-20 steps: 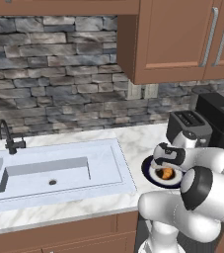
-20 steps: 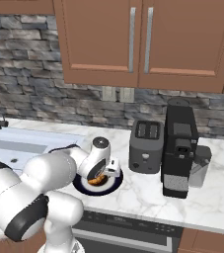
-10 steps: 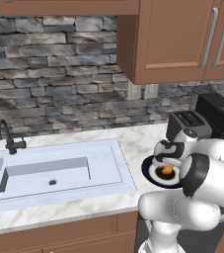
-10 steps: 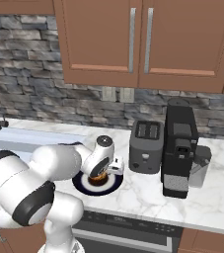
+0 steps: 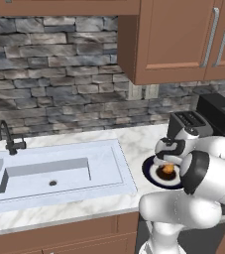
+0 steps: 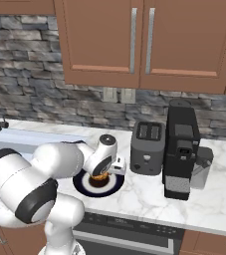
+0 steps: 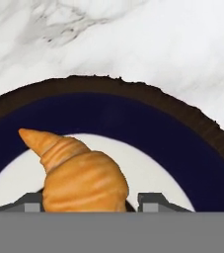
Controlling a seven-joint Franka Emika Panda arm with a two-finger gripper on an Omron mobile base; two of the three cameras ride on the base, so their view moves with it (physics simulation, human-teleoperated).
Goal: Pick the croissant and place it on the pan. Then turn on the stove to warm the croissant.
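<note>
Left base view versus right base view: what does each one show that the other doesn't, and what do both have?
Left base view: the whole sink basin, and the croissant in plain sight under the end effector.

Right base view: the full coffee machine, the toaster from the front, and the oven front below the counter.

Both: the plate with its dark rim on the marble counter, the faucet, the stone backsplash, and the end effector lowered over the plate.

Bright, even, shadow-soft light throughout.
Everything looks crisp edge to edge, with no glare or blur; the dark patch under the croissant [image 7: 79, 175] is the plate's own centre, and the bench [image 6: 149, 191] marble stays flatly lit.
</note>
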